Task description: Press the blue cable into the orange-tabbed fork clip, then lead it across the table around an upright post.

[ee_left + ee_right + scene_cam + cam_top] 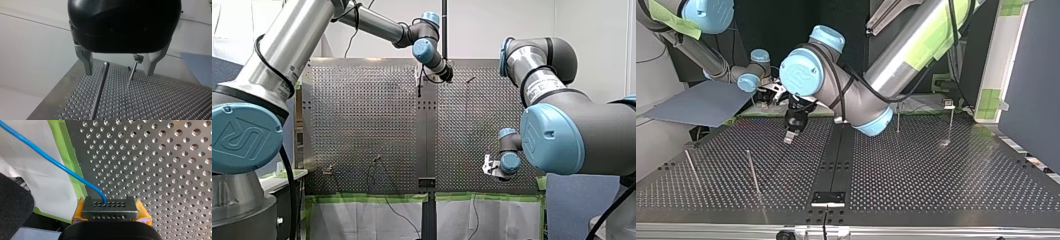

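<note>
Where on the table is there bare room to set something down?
In the top view, the widest bare patch is the right half of the table, between the centre strip and the edge, nearer than the far posts. The left half is crowded: two near posts, my left gripper above it, and my right gripper holding the cable at its far edge.

We've got green tape (71, 162) running along the edge of the perforated table (162, 170), with a white sheet (37, 185) just past it. At the top view's left we see a grey-blue board (701, 102)
</note>
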{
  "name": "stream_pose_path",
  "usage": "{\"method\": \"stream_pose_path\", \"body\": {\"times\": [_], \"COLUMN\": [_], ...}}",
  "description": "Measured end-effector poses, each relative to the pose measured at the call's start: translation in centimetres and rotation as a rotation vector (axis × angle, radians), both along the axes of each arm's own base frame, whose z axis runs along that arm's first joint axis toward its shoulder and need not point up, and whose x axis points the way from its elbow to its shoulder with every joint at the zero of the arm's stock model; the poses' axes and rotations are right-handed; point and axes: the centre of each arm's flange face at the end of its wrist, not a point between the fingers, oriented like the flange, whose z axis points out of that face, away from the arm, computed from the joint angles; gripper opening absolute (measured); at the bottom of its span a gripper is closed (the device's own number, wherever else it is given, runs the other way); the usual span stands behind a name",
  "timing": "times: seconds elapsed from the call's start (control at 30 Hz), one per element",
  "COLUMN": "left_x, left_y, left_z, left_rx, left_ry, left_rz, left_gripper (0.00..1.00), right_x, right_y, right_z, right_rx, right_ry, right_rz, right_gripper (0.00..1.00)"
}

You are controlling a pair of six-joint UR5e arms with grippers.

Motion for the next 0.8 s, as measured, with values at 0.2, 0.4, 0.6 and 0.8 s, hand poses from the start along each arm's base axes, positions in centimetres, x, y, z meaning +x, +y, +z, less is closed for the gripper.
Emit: {"method": "stream_pose_path", "body": {"times": [0.2, 0.4, 0.6, 0.8], "left_x": [-0.18, -0.49, -0.63, -0.66], "left_y": [0.01, -0.22, -0.33, -0.34], "left_z": [0.02, 0.04, 0.04, 0.07], "left_rx": [0.009, 0.013, 0.014, 0.015], "left_ry": [-0.006, -0.008, -0.009, -0.01], "left_rz": [0.023, 0.02, 0.017, 0.019], "left_gripper": [1.0, 1.0, 1.0, 1.0], "right_x": [0.05, 0.07, 0.08, 0.08], "right_y": [0.02, 0.04, 0.04, 0.04], "right_z": [0.0, -0.01, -0.01, -0.01], "right_rx": [0.0, 0.0, 0.0, 0.0], "right_ry": [0.0, 0.0, 0.0, 0.0], "right_rz": [0.001, 0.001, 0.001, 0.001], "right_gripper": [0.0, 0.0, 0.0, 0.0]}}
